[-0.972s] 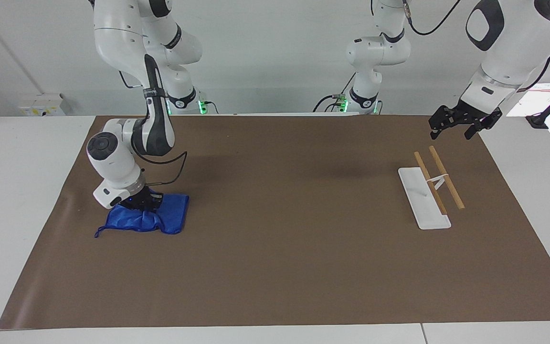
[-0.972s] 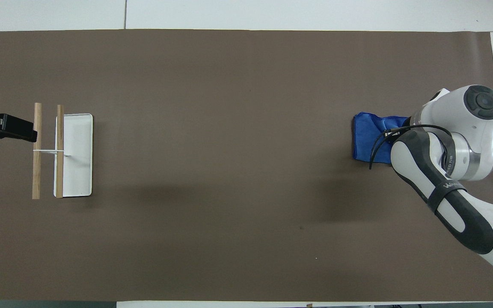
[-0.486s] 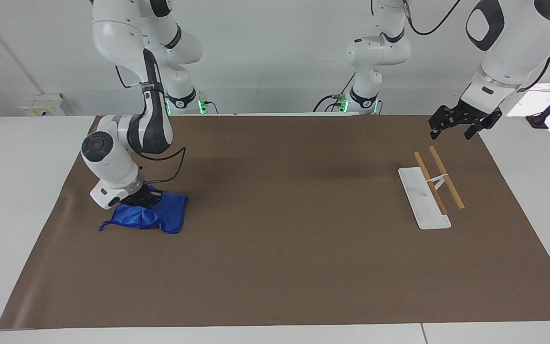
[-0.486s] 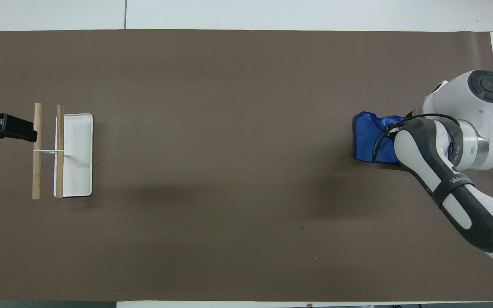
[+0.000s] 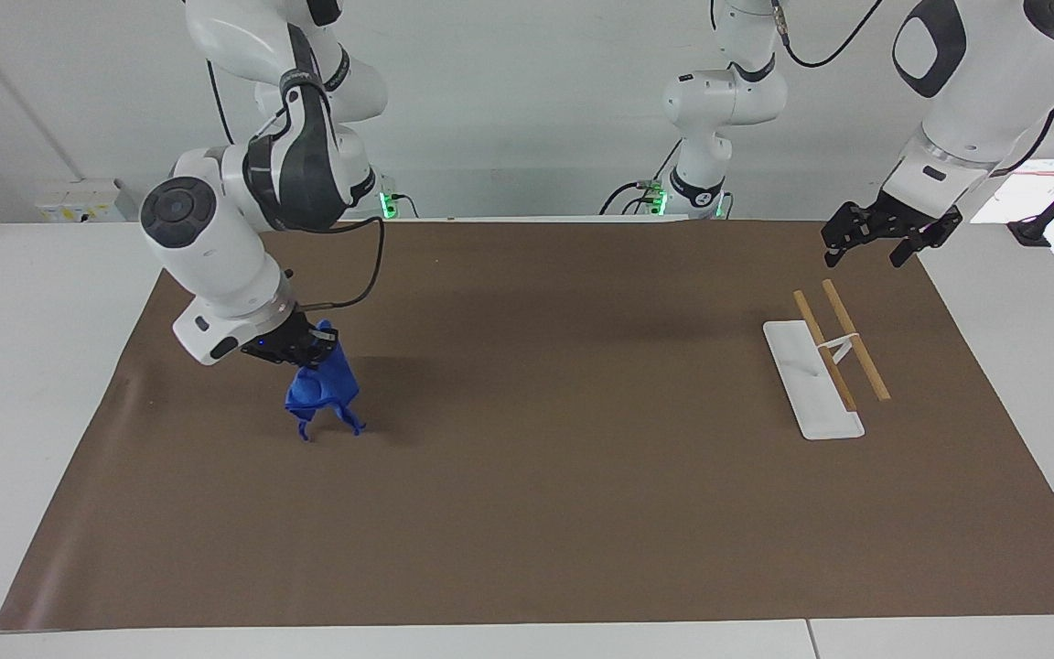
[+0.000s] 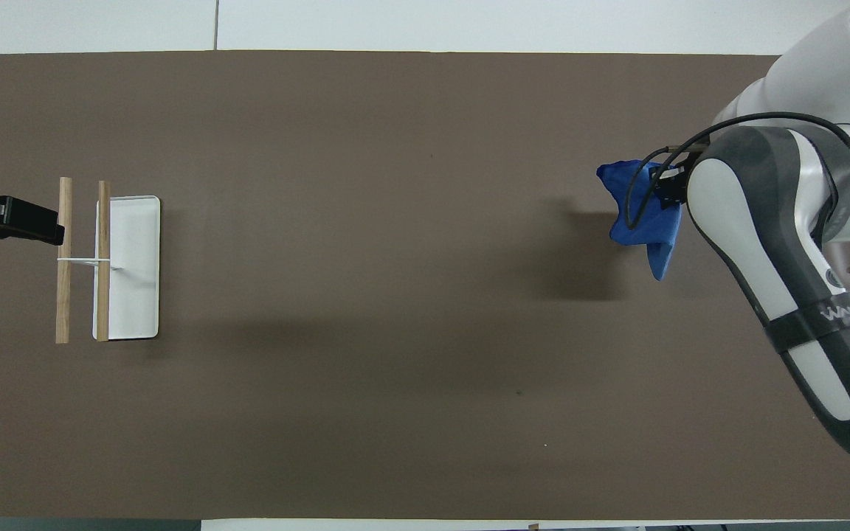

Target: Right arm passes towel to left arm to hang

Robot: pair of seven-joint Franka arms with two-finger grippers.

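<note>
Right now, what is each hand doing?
Left hand: open, empty, over the table near the white rack with wooden rails.
Right hand: shut on the thin blue cloth towel.

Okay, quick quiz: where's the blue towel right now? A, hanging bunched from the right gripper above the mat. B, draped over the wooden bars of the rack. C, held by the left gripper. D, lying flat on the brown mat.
A: the towel hangs bunched from the shut right gripper, its tips dangling over the brown mat.
</note>
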